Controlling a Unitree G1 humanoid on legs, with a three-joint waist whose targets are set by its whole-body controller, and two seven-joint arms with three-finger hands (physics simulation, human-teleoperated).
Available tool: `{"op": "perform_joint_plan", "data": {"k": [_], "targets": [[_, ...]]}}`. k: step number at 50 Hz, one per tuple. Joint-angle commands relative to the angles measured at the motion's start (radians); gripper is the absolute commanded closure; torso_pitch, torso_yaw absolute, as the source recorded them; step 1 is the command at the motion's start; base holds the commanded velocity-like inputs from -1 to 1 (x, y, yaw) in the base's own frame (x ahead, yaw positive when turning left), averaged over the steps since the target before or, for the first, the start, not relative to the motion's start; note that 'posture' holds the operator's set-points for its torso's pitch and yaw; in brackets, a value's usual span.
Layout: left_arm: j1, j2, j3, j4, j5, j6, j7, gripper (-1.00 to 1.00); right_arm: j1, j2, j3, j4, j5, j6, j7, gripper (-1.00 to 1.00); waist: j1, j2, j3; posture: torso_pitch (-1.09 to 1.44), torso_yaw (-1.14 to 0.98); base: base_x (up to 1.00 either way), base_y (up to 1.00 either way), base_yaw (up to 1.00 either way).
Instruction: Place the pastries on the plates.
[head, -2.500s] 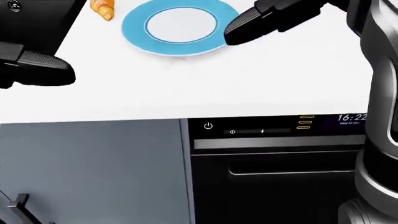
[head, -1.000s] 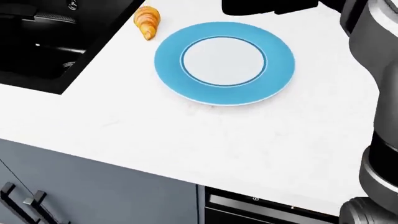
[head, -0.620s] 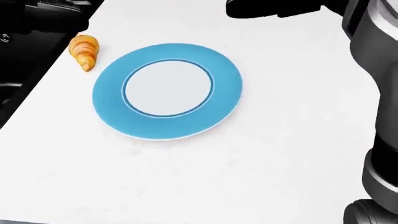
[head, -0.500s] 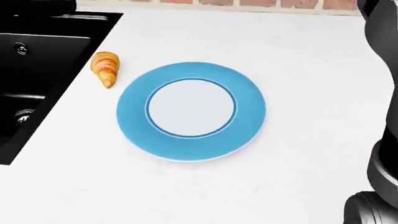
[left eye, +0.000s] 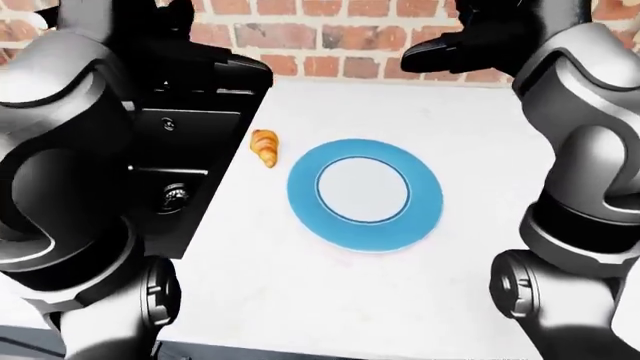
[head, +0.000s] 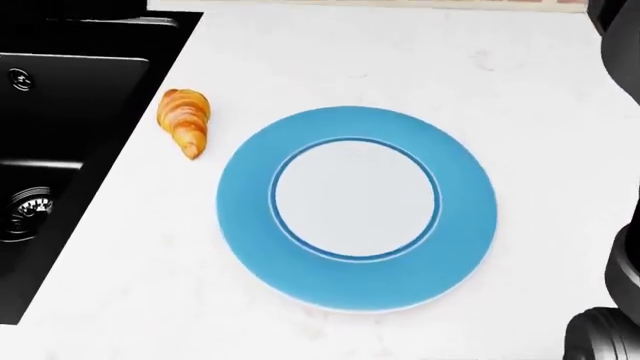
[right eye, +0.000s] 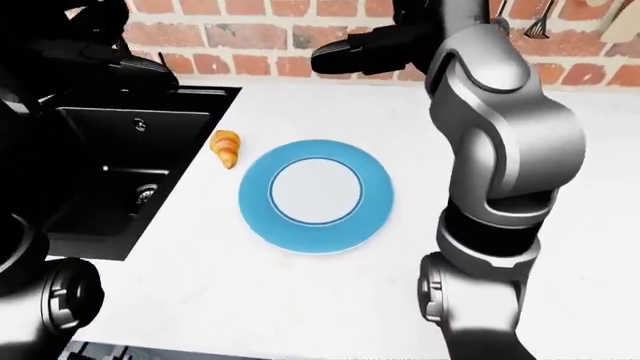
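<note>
A small golden croissant lies on the white counter, between the black sink and the plate, apart from both. The plate has a blue rim and a white centre with nothing on it. My right hand hangs above the counter past the plate's top side, near the brick wall, fingers stretched out and holding nothing. My left hand hovers over the sink's top right corner, above and left of the croissant, dark against the sink, fingers spread with nothing in them. Neither hand shows in the head view.
A black sink with a round drain fills the left. A brick wall backs the counter. Utensils hang at the top right. The counter's near edge runs along the bottom of the eye views.
The camera has moved: the head view swung from the oven front up to the counter and closed in. The plate and croissant now look larger. The hands have left the head view.
</note>
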Motion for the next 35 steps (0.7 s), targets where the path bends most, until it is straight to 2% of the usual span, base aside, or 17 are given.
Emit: {"op": "perform_joint_plan", "data": {"k": [1, 10, 14, 16, 17, 18, 20, 23, 28, 35], "targets": [[-0.023, -0.002, -0.001, -0.024, 0.008, -0.005, 0.007, -1.0, -0.027, -0.015, -0.016, -0.015, 0.004, -0.012, -0.011, -1.0, -0.001, 0.0, -0.027, 0.0, 0.0, 0.0, 0.0, 0.0], [-0.024, -0.04, -0.042, -0.007, 0.059, -0.031, 0.003, -1.0, -0.028, -0.061, -0.026, -0.011, 0.023, -0.007, -0.017, -1.0, 0.002, -0.014, -0.01, 0.0, 0.0, 0.0, 0.0, 0.0], [0.0, -0.074, -0.08, 0.044, 0.11, -0.094, -0.001, -1.0, -0.039, -0.083, -0.034, -0.01, 0.028, 0.006, -0.015, -1.0, 0.007, -0.018, -0.01, 0.0, 0.0, 0.0, 0.0, 0.0], [-0.005, -0.1, -0.092, 0.074, 0.154, -0.114, 0.026, -1.0, -0.04, -0.088, -0.036, -0.007, 0.029, 0.006, -0.017, -1.0, 0.009, -0.02, -0.012, 0.0, 0.0, 0.0, 0.0, 0.0], [-0.002, -0.101, -0.122, 0.086, 0.181, -0.116, 0.028, -1.0, -0.039, -0.088, -0.035, -0.008, 0.029, 0.006, -0.019, -1.0, 0.011, -0.021, -0.013, 0.0, 0.0, 0.0, 0.0, 0.0], [-0.002, -0.117, -0.12, 0.09, 0.192, -0.124, 0.023, -1.0, -0.039, -0.088, -0.035, -0.007, 0.029, 0.005, -0.02, -1.0, 0.011, -0.022, -0.014, 0.0, 0.0, 0.0, 0.0, 0.0], [0.0, -0.144, -0.148, 0.116, 0.229, -0.145, 0.018, -1.0, -0.038, -0.088, -0.035, 0.001, 0.028, -0.005, -0.023, -1.0, 0.012, -0.026, -0.015, 0.0, 0.0, 0.0, 0.0, 0.0], [-0.02, -0.189, -0.171, 0.194, 0.285, -0.193, 0.01, -1.0, -0.033, -0.094, -0.041, 0.003, 0.029, -0.008, -0.025, -1.0, 0.016, -0.031, -0.015, 0.0, 0.0, 0.0, 0.0, 0.0], [-0.074, -0.243, -0.175, 0.385, 0.359, -0.31, 0.006, -1.0, -0.025, -0.097, -0.042, 0.006, 0.033, -0.017, -0.03, -1.0, 0.023, -0.04, -0.018, 0.0, 0.0, 0.0, 0.0, 0.0], [-0.204, -0.272, -0.137, 0.715, 0.385, -0.482, 0.043, -1.0, -0.014, -0.094, -0.039, 0.017, 0.033, -0.036, -0.033, -1.0, 0.027, -0.047, -0.025, 0.0, 0.0, 0.0, 0.0, 0.0]]}}
